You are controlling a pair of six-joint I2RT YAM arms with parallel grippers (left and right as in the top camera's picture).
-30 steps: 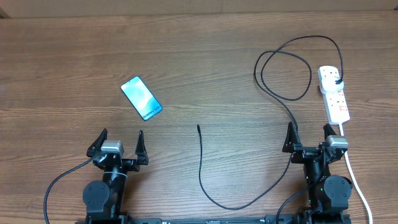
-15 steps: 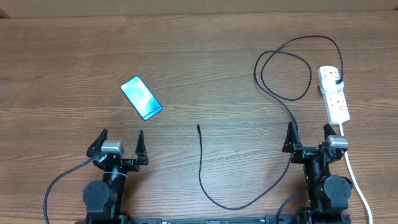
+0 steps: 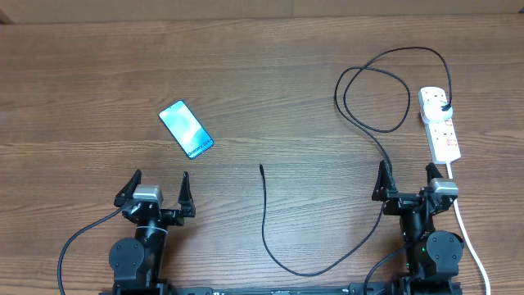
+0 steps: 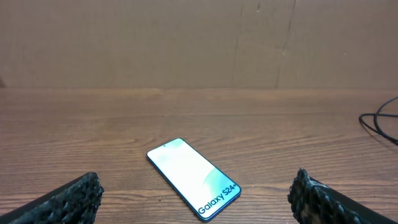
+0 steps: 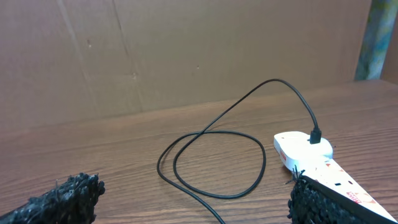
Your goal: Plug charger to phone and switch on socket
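Both jaws spread wide, empty: left gripper and right gripper sit at the near table edge. Phone lies screen-up, angled, just beyond the left gripper. Charger tip rests mid-table between the arms, well apart from the phone; its plug is seated in the socket, far right. Risks: the thin, flat-lying tip may slip or twist when pinched; the unbraced phone may skid during insertion.
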